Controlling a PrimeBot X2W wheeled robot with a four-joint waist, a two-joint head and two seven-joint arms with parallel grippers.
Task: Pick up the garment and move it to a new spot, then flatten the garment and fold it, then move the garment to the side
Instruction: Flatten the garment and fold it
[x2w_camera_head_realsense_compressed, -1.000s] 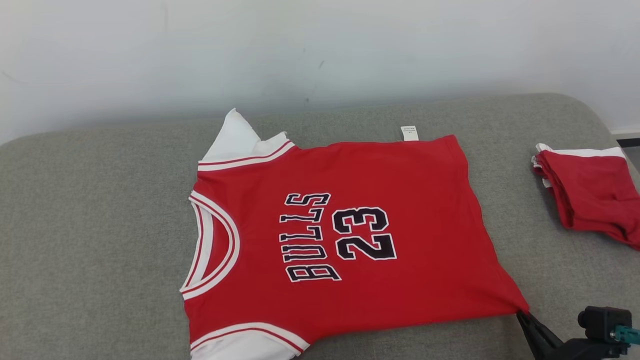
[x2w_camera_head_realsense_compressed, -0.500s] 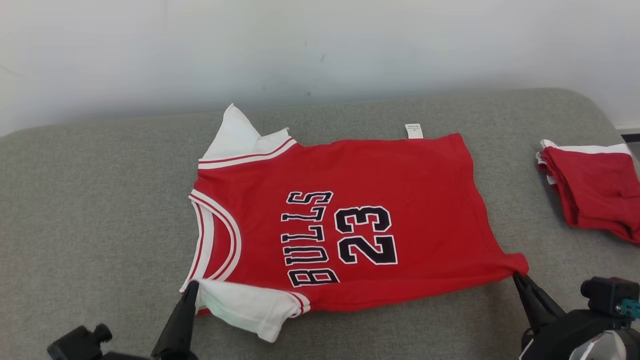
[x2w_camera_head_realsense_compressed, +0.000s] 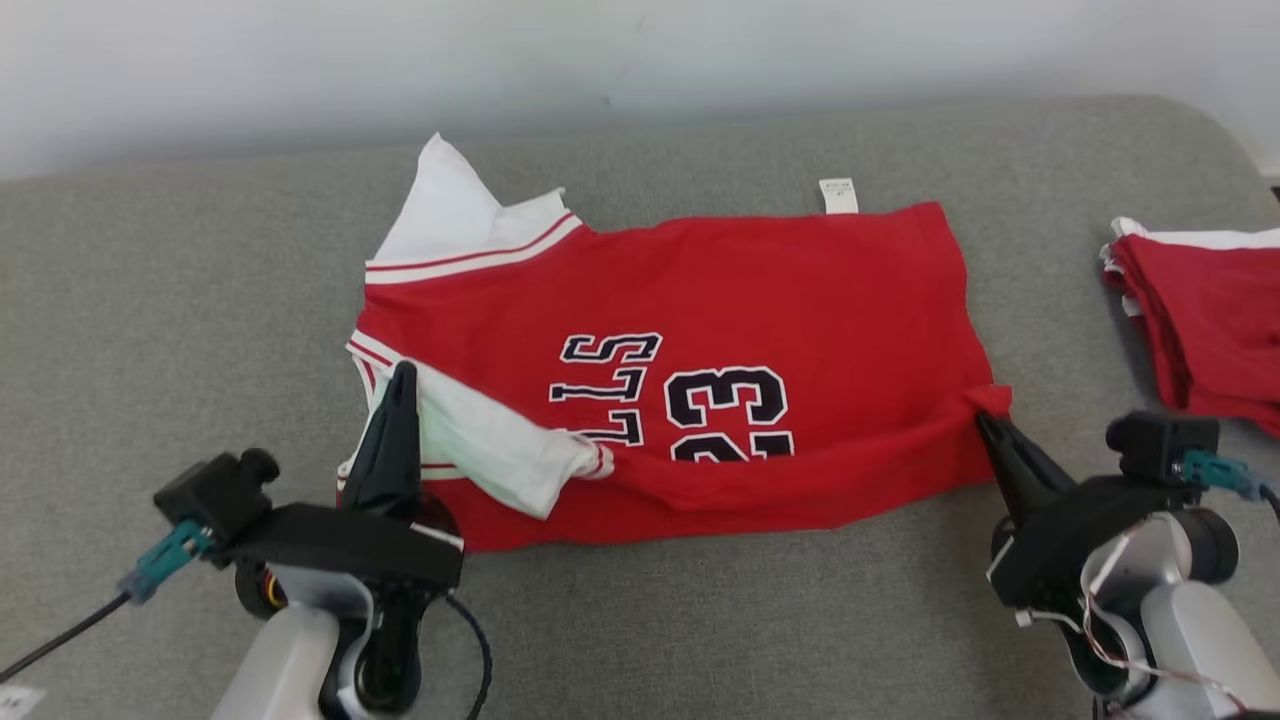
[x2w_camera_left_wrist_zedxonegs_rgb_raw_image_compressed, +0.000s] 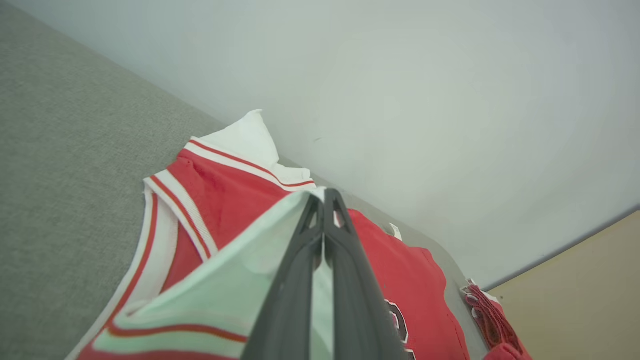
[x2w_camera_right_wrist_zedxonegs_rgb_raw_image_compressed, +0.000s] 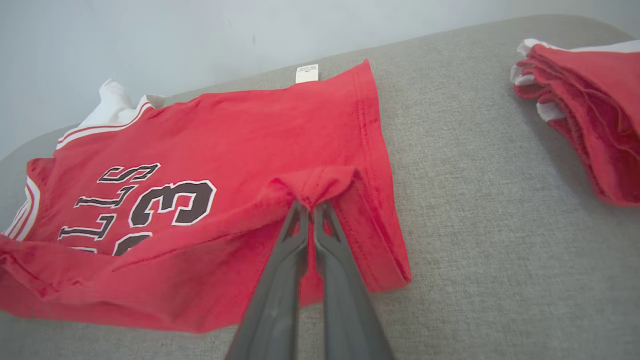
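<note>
The garment (x2w_camera_head_realsense_compressed: 760, 290) is a red jersey with white sleeves and black "BULLS 23" print, lying sideways on the grey cushion (x2w_camera_head_realsense_compressed: 150, 300), collar to the left. My left gripper (x2w_camera_head_realsense_compressed: 402, 375) is shut on its near white sleeve (x2w_camera_left_wrist_zedxonegs_rgb_raw_image_compressed: 240, 265), lifted over the collar side. My right gripper (x2w_camera_head_realsense_compressed: 985, 420) is shut on the near hem corner (x2w_camera_right_wrist_zedxonegs_rgb_raw_image_compressed: 320, 182), raised and drawn over the body. The near edge folds onto the print, hiding the lower half of the lettering.
A second red and white garment (x2w_camera_head_realsense_compressed: 1210, 320) lies folded at the cushion's right edge. A pale wall (x2w_camera_head_realsense_compressed: 640, 50) runs behind the cushion. Bare grey fabric spreads to the left and in front of the jersey.
Both grippers have carried the jersey's near edge away from me, over the body, covering part of the print. The left gripper came into view. The camera has tilted down.
</note>
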